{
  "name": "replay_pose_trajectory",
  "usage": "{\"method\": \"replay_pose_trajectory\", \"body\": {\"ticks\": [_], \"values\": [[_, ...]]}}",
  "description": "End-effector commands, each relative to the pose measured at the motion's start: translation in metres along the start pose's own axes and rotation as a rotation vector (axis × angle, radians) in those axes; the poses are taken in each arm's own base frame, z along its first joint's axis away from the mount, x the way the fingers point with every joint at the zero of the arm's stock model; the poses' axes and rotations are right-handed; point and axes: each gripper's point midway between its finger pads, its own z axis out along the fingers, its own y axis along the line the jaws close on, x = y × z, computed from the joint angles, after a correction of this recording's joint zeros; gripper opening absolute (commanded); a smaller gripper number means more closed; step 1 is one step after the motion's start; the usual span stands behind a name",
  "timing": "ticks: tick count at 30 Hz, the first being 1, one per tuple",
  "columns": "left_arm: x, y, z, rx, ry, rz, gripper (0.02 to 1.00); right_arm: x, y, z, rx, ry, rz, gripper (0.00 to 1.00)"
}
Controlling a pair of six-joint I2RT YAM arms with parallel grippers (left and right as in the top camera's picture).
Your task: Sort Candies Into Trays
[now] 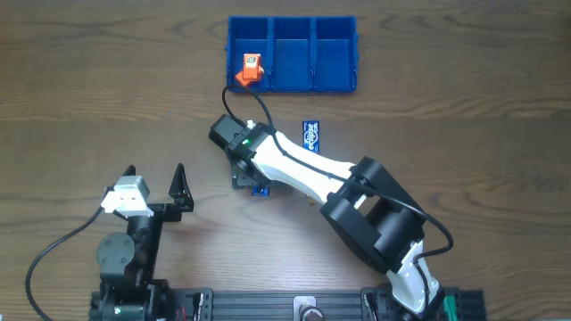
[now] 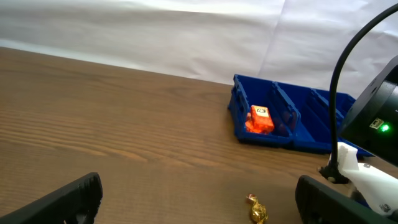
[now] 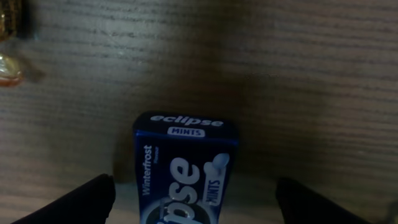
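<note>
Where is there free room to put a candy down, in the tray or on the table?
The tray's middle and right compartments are bare; the left holds an orange candy. Bare table lies left of the tray, beyond the left gripper. Crowded in front of the tray: the right gripper over a mint box, a gold candy, a second mint box.

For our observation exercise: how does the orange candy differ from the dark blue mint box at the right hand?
The orange candy sits in the left compartment of the blue tray; the mint box lies on the table between the open fingers of the right hand. The candy is orange, the box dark blue. Neither is gripped.
</note>
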Motion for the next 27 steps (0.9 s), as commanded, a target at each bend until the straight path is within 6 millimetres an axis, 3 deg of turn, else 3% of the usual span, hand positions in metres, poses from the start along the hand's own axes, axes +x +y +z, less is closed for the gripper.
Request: {"method": "replay_pose_trajectory", "body": {"ticks": [1, 4, 8, 10, 12, 14, 18, 23, 27], "values": [[0.016, 0.002, 0.001, -0.001, 0.049, 0.012, 0.998, -0.008, -0.003, 0.008, 0.037, -0.026, 0.023, 0.735], [0.016, 0.002, 0.001, -0.001, 0.049, 0.012, 0.998, -0.006, -0.004, 0.014, 0.045, -0.017, 0.022, 0.654], [0.016, 0.002, 0.001, -0.001, 0.049, 0.012, 0.996, -0.007, 0.000, 0.014, 0.040, -0.020, 0.018, 0.369], [0.016, 0.002, 0.001, -0.001, 0.049, 0.012, 0.998, -0.009, 0.003, 0.010, 0.032, -0.024, 0.018, 0.279], [0.016, 0.002, 0.001, -0.001, 0.049, 0.012, 0.998, -0.015, 0.007, 0.001, 0.025, -0.032, 0.010, 0.272], [0.016, 0.002, 0.001, -0.001, 0.049, 0.012, 0.998, -0.028, 0.013, -0.021, 0.006, -0.069, -0.025, 0.261], [0.016, 0.002, 0.001, -0.001, 0.049, 0.012, 0.998, -0.072, 0.001, -0.077, 0.002, -0.172, -0.052, 0.253], [0.016, 0.002, 0.001, -0.001, 0.049, 0.012, 0.996, -0.162, -0.050, -0.164, -0.040, -0.332, -0.007, 0.244], [0.016, 0.002, 0.001, -0.001, 0.049, 0.012, 0.998, -0.220, -0.082, -0.193, -0.059, -0.497, 0.019, 0.226]]}}
